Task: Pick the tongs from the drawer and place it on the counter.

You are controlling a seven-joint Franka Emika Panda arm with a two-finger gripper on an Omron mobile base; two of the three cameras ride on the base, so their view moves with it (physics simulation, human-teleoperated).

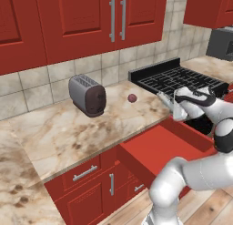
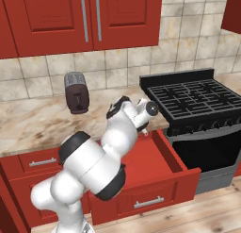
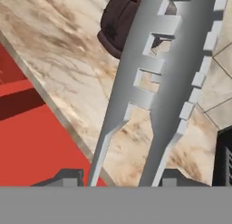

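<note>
The end effector [image 1: 175,105] is gripping the tongs [image 3: 158,82] between its two fingers [image 3: 68,177], holding them above the front edge of the tabletop [image 1: 68,133], beside the stove [image 1: 182,76]. In the hand view, the tongs are running upward from between the fingertips, their toothed arms crossing over the marbled surface toward the toaster [image 3: 120,19]. In the left base view, the tongs are showing as a slim silvery piece projecting from the end effector toward the tabletop. The drawer [image 1: 154,151] is standing pulled out below the tabletop's front edge, its red floor lying bare under the arm. The toaster is sitting near the back edge of the tabletop, close to the tiled wall [image 1: 32,87]. A small dark red ball [image 1: 132,98] is resting on the tabletop between the toaster and the stove.
</note>
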